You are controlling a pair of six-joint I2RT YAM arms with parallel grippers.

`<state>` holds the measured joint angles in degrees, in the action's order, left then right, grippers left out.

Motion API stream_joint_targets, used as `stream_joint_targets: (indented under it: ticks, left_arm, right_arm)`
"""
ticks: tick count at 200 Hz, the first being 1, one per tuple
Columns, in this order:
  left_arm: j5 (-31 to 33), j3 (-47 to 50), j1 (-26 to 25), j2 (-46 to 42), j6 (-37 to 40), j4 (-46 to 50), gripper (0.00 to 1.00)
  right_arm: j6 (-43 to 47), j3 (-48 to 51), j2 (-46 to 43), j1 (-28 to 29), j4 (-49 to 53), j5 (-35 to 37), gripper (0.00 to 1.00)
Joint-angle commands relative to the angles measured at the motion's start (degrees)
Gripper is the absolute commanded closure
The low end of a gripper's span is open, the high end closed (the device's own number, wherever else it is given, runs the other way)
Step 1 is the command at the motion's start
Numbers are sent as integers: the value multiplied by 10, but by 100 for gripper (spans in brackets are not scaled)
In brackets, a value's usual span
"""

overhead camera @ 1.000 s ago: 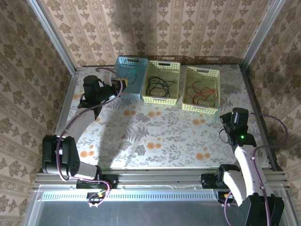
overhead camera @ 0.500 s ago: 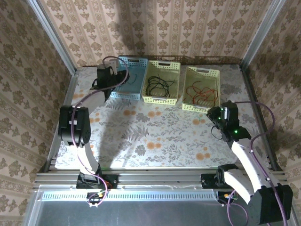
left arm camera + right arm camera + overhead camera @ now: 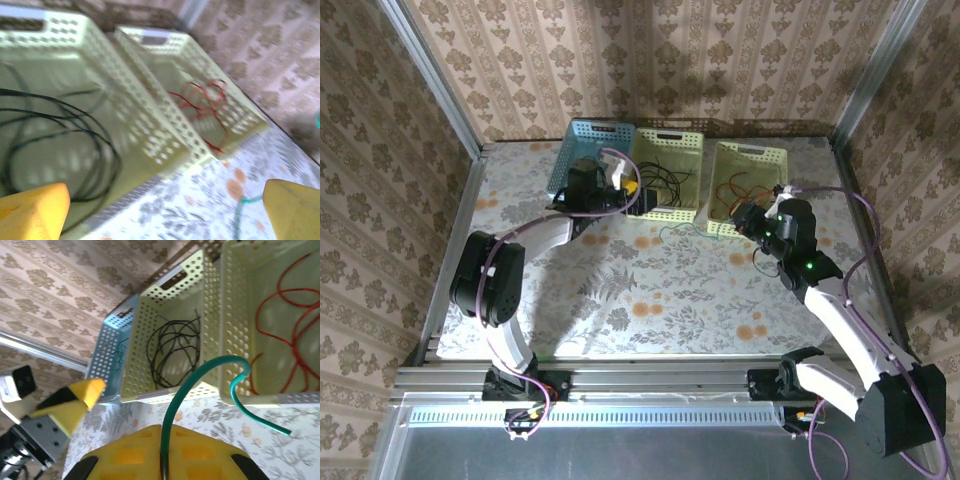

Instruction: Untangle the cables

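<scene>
A green cable (image 3: 210,371) rises from between the closed yellow fingers of my right gripper (image 3: 163,436), arcs up and ends loose at the right. From above, the green cable (image 3: 680,229) stretches through the air between both grippers. The right gripper (image 3: 747,219) sits at the front left corner of the right basket. My left gripper (image 3: 638,198) hovers at the front of the middle basket. Its yellow fingertips (image 3: 31,212) stand wide apart with nothing between them, and the green cable (image 3: 239,215) shows beyond, towards the right fingertip.
Three baskets stand along the back: a blue one (image 3: 601,127), a pale yellow one (image 3: 666,137) holding black cables (image 3: 658,182), and another pale yellow one (image 3: 752,151) holding red cable (image 3: 744,194). Walls close in the table on three sides.
The left arm swung right from the blue basket to the middle basket's front. The right arm reached forward and left to the right basket's corner. The green cable now shows between them.
</scene>
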<state>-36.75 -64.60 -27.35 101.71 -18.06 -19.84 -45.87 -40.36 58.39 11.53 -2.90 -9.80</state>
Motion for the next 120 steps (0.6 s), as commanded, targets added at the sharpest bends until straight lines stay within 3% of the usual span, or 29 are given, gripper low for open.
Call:
stream_joint_targets:
  ticks: [1, 61, 120]
  left_arm:
    - [-77, 19, -7, -12, -20, -20, 0]
    - [-81, 14, -9, 12, -21, -11, 2]
    - [-120, -12, -13, 24, -13, 13, 12]
  right_arm:
    - [-22, -22, 16, 2, -69, -43, 88]
    - [-37, -49, 50, 2, -106, -115, 88]
    - [-31, -57, 51, 2, -96, -131, 88]
